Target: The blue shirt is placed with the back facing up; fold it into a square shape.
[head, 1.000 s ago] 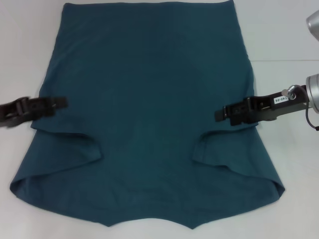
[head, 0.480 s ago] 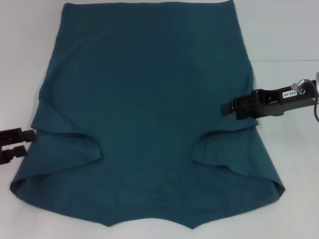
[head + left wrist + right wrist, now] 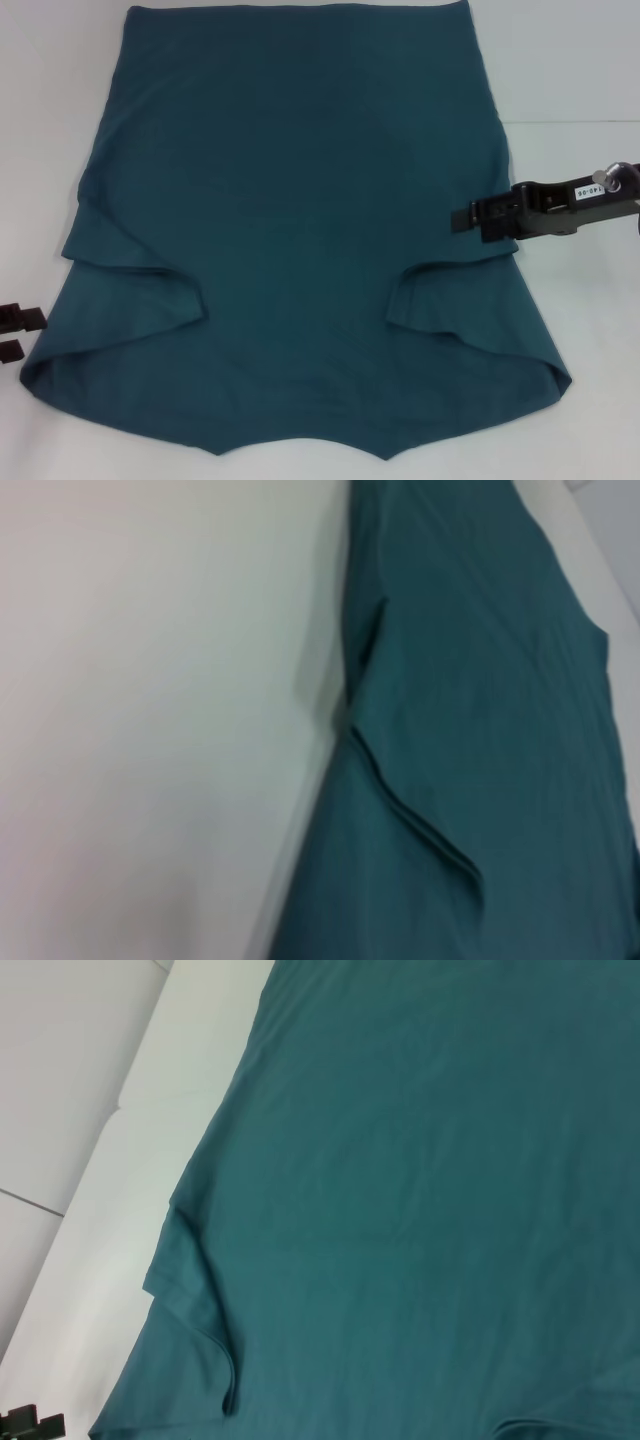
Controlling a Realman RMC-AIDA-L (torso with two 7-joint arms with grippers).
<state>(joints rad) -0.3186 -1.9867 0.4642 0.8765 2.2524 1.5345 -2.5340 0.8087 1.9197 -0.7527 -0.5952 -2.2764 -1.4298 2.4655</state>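
On the white worktop [image 3: 570, 80] the dark teal-blue cotton shirt [image 3: 290, 200] lies sleeves-in; left claw [image 3: 20, 333] parted, empty; right claw [image 3: 468, 218], indeterminate; next, the lengthwise fold.

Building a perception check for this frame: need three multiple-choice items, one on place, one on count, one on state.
1. Where is the right pincer?
A. over the right edge of the dark teal-blue cotton T-shirt
B. over the shirt's centre
C. off the white table

2. How many sleeves are folded onto the shirt body?
A. none
B. one
C. two

3. The left pincer is:
A. gripping the hem
B. open, clear of the cloth
C. pressing the collar

Answers: 1 A, its tip overlaps the right edge; 2 C, a flap lies on each side; 3 B, two separated fingers sit on bare table beside the shirt.
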